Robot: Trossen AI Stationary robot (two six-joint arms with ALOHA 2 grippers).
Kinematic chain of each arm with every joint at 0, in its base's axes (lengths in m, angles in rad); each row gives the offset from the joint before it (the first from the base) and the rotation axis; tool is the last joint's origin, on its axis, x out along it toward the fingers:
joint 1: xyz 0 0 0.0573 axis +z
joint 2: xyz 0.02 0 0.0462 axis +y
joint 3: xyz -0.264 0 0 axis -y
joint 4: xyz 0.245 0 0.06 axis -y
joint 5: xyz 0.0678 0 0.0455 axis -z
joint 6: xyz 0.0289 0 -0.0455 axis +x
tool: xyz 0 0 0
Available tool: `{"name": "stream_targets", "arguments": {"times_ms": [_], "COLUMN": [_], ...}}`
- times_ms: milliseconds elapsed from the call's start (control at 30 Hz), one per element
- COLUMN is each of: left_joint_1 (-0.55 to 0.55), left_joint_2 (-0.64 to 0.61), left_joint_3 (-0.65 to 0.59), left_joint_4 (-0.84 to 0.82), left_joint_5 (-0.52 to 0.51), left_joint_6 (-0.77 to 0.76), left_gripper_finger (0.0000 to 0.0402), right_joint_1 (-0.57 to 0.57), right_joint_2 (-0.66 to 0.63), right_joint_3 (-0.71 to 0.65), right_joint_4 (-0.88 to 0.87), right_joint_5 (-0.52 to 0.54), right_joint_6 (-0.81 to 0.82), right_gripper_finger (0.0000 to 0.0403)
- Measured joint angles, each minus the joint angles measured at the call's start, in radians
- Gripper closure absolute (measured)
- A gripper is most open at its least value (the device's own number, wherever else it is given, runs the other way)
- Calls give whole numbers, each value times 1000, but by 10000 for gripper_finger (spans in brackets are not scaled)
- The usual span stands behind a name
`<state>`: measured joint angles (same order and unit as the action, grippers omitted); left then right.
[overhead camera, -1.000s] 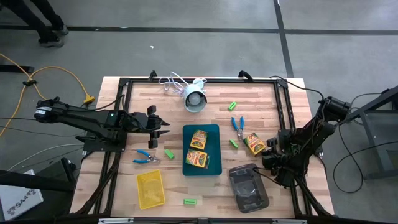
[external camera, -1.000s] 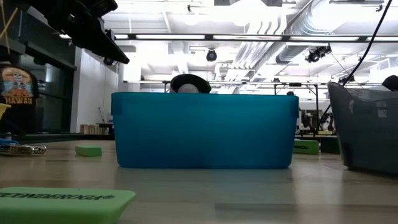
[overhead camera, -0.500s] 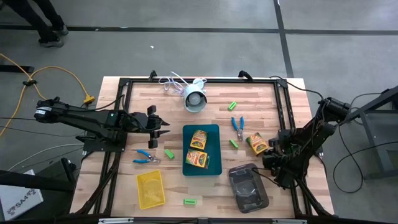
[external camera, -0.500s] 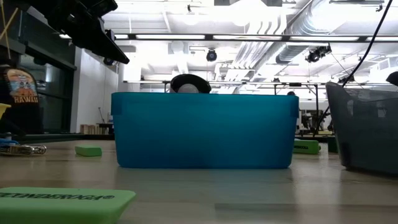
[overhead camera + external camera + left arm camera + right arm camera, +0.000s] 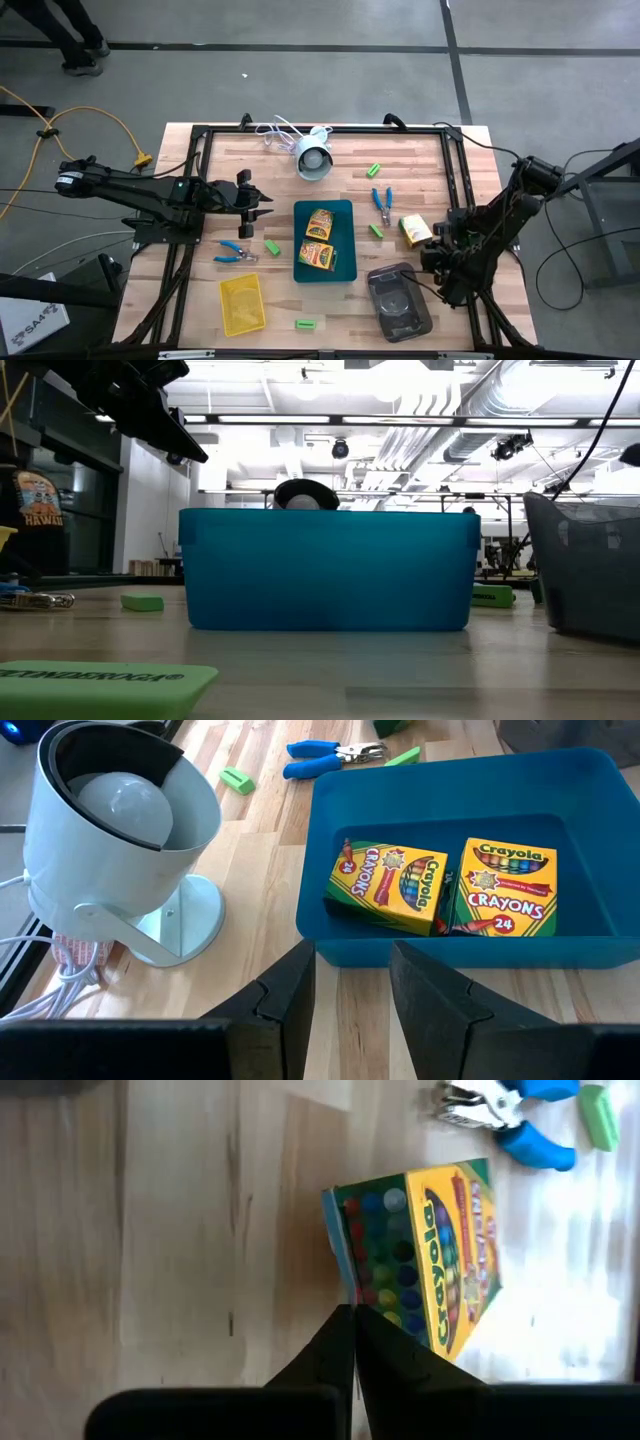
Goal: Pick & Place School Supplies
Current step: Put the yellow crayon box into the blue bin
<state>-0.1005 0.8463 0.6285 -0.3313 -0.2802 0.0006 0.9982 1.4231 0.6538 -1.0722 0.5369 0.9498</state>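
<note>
A teal tray [image 5: 324, 262] holds two yellow crayon boxes [image 5: 388, 887], [image 5: 505, 888]. A third crayon box [image 5: 413, 229] is at the table's right, tipped up, with my right gripper [image 5: 350, 1316] shut at its corner. Blue-handled pliers lie flat on the wood right of the tray [image 5: 381, 203] and left of it [image 5: 235, 252]. Green blocks [image 5: 374, 170], [image 5: 376, 230], [image 5: 271, 246] are scattered on the wood. My left gripper [image 5: 350, 982] hovers open at the tray's left side, with nothing between its fingers. My right gripper pinches the third crayon box at one corner of its blue-edged end [image 5: 346, 1295], only at the fingertips. The fingers slant down from the table's right side. The box sits tilted with its printed face [image 5: 440, 1260] turned aside; whether any part is still on the wood, I cannot tell.
A white lamp [image 5: 313, 158] with a cable stands at the far middle. A yellow tray [image 5: 242, 303] and a dark grey tray [image 5: 400, 300] sit near the front edge, with a green block [image 5: 305, 324] between them. Black frame rails [image 5: 180, 280] run along both table sides.
My right gripper has risen and rolled a little, staying shut. The third crayon box, flat on the wood a second ago, has tipped up on edge and shifted slightly toward the table's right edge.
</note>
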Motion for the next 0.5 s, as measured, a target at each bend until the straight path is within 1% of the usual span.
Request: {"name": "stream_targets", "arguments": {"times_ms": [333, 500], "left_joint_1": [0, 0], "left_joint_2": [0, 0], "left_joint_3": [0, 0], "left_joint_4": [0, 0], "left_joint_5": [0, 0], "left_joint_6": [0, 0], "left_gripper_finger": [277, 277], "right_joint_1": [-103, -137], "right_joint_2": [-1, -1], "right_joint_3": [106, 156], "right_joint_4": [-165, -242], "right_joint_5": [3, 6], "right_joint_6": [-8, -19], "right_gripper_finger": [399, 399]}}
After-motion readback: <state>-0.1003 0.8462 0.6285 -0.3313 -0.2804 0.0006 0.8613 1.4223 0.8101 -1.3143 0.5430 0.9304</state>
